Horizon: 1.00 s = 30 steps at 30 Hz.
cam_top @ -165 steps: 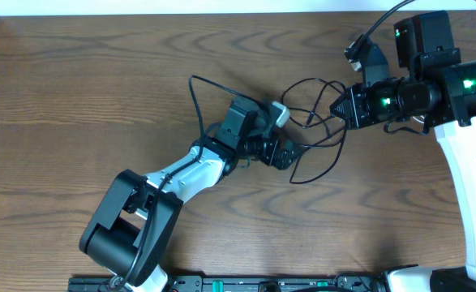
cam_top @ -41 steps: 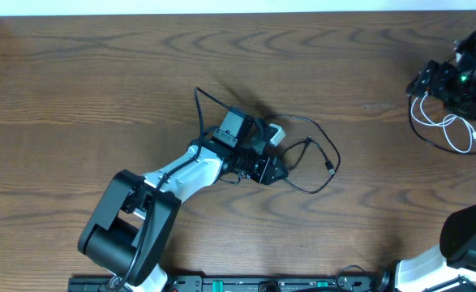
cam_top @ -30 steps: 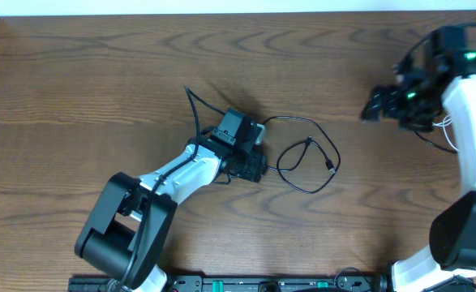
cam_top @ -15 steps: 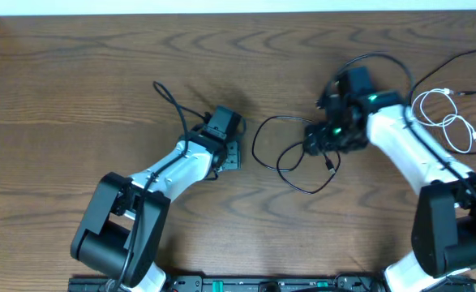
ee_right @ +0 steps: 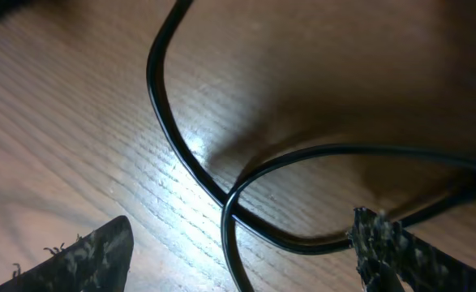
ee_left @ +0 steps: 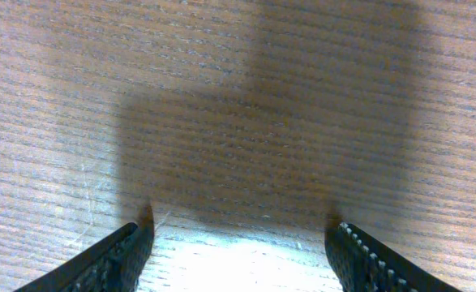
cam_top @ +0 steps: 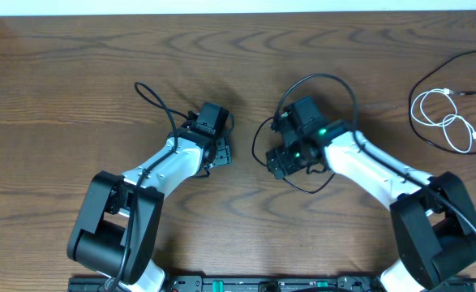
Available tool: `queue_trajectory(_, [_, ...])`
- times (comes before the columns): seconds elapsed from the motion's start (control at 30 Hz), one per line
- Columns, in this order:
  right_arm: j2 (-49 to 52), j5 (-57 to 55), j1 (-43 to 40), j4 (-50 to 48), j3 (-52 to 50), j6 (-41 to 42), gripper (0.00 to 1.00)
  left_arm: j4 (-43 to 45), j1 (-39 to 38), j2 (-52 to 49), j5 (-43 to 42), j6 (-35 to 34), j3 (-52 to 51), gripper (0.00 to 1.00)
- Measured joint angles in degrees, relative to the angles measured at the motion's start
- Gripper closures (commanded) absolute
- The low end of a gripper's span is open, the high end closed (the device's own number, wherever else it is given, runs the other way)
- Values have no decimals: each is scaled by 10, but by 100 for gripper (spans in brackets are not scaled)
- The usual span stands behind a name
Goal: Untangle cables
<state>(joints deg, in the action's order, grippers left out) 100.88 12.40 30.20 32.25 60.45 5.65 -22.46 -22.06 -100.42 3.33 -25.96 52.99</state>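
The black cable (cam_top: pixel 256 148) lies in loose loops at the middle of the table. My right gripper (cam_top: pixel 280 162) hangs over those loops, open. In the right wrist view the black cable (ee_right: pixel 169 134) crosses itself between the spread fingertips (ee_right: pixel 238 255), and neither finger touches it. Just left of the loops, my left gripper (cam_top: pixel 219 154) is open above bare wood. Its wrist view shows only wood grain between the two fingers (ee_left: pixel 238 259). The white cable (cam_top: pixel 447 122) rests coiled by itself at the far right.
A thin dark cord (cam_top: pixel 456 58) curves past the white cable and off the right edge. The thick black arm cables arch over each wrist (cam_top: pixel 152 96) (cam_top: pixel 319 79). The wooden table (cam_top: pixel 83 81) ends in a pale strip at the back.
My right arm swung left from the white cable's side to the black loops. My left gripper drew back left, off the black cable.
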Motion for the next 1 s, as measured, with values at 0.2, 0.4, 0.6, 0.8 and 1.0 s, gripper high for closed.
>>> queue_trajectory(0.2, [0,-68,46,-13,-15,0,18,0,0,0,0,0,0,25])
queue_trajectory(0.4, [0,-94,64,-37,-17,-1,18,0,0,0,0,0,0,25])
queue_trajectory(0.6, [10,-99,70,-42,-17,-1,19,-1,0,0,0,0,0,25])
queue_trajectory(0.8, [31,-109,70,-21,-17,-2,30,-1,0,0,0,0,0,25])
queue_trajectory(1.0, [30,-119,71,23,-15,-5,85,-1,0,0,0,-2,0,25])
